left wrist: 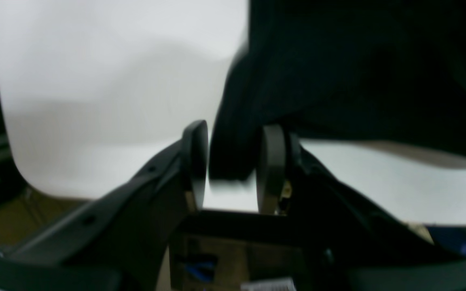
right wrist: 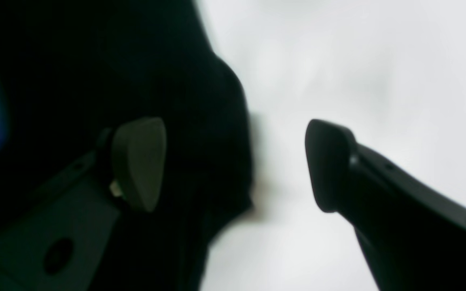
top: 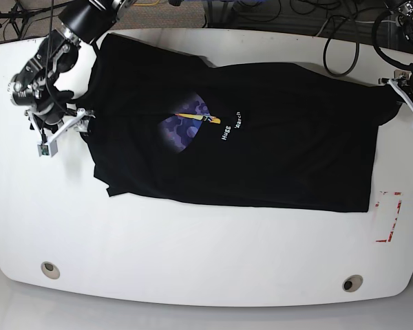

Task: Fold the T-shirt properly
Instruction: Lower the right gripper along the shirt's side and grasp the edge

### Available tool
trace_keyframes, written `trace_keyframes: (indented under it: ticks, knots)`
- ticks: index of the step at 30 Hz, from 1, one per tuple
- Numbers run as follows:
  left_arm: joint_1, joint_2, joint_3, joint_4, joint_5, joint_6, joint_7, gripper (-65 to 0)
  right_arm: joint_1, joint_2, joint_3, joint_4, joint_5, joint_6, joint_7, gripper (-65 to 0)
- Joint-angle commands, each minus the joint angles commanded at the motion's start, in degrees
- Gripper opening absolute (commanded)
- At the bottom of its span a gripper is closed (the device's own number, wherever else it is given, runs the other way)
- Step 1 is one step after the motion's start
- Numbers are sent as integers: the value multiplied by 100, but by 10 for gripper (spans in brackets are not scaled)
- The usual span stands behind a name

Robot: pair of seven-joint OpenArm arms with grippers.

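Left gripper point(left wrist: 231, 161) at lower centre of its wrist view, clamped on a fold of the black T-shirt point(top: 261, 137); right gripper point(right wrist: 233, 165) spread wide, one finger point(right wrist: 138, 161) over the cloth, the other over bare white table point(top: 193, 247). T-shirt spread flat across the upper middle of the base view

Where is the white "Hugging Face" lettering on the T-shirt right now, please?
In the base view, the white lettering sits near the middle of the black T-shirt, just right of the purple-blue graphic, running sideways.
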Motion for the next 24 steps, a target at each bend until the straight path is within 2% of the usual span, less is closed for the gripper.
trace_keyframes:
  ticks: [4, 7, 15, 20, 24]
  knots:
    - [-9, 0, 0, 9, 0, -325, 0, -290, 413, 26, -18, -615, 0, 0, 334, -147]
    - [-9, 0, -9, 9, 9, -422, 0, -231, 686, 149, -18, -1055, 0, 0, 510, -147]
    - [-44, 9, -9, 9, 9, -431, 0, -242, 1327, 765, -70, -2558, 0, 0, 1495, -147]
    - [-88, 9, -9, 9, 9, -431, 0, -242, 1530, 1108, -545, -3411, 9, 0, 2215, -149]
    - [-88, 9, -9, 9, 18, -431, 0, -242, 1547, 1240, -914, -3947, 44, 0, 2769, -149]
